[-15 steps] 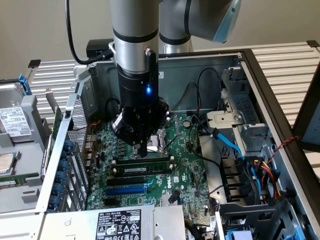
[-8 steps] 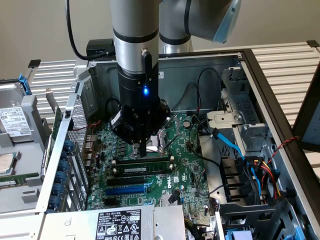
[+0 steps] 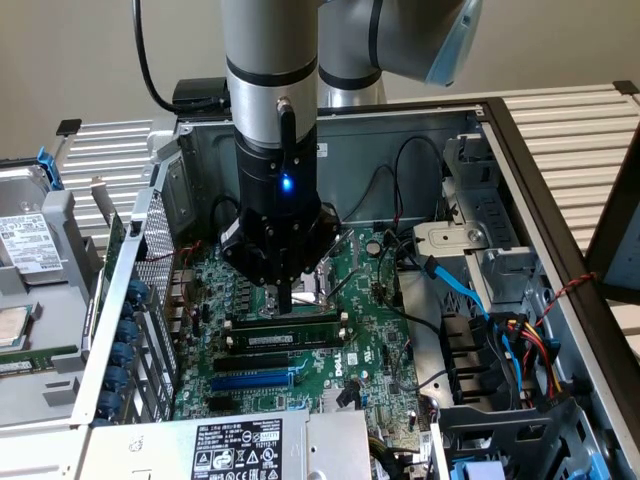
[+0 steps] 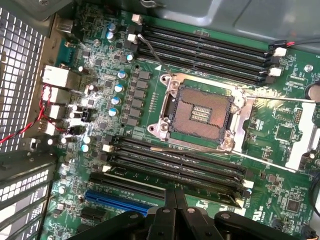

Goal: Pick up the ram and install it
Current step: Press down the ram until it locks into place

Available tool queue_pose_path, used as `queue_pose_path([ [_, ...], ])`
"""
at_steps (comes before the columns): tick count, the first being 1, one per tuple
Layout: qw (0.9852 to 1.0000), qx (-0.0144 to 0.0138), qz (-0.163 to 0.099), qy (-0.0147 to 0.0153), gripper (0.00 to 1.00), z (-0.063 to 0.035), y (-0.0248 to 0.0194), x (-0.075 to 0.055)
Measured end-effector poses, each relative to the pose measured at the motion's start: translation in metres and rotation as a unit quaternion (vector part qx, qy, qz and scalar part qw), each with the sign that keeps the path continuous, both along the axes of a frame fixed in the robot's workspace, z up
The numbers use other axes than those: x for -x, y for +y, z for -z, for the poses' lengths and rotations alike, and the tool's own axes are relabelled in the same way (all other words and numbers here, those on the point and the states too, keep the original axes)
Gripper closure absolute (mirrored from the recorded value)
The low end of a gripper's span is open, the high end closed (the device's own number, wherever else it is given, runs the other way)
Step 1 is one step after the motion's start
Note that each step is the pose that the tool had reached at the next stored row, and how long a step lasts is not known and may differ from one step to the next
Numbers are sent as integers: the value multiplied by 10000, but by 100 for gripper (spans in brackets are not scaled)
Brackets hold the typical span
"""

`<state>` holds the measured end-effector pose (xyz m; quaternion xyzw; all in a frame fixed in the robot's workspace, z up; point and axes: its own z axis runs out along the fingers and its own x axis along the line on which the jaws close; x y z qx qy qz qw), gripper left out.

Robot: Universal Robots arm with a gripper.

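End effector (image 3: 284, 300) closed, fingers together, holding nothing, tip hovering above the ram (image 3: 285, 338), which lies in a slot beside the CPU socket (image 4: 200, 112) on the motherboard (image 3: 380, 350). Risk: off-centre pressure could seat one end only, leaving the ram tilted or stressing the board.

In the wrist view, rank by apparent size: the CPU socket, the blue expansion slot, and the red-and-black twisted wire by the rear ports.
1. CPU socket: largest by far, a broad square with its metal frame.
2. Blue expansion slot and red-and-black twisted wire: both long and thin, similar in apparent length; the slot's end runs behind the end effector, so I won't rank them.
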<state>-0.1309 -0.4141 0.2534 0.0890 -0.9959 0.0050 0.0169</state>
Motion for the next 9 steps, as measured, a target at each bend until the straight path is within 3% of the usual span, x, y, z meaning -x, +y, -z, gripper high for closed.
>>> queue_pose_path([
  [9, 10000, 0, 15, 0, 89, 0, 0, 0],
])
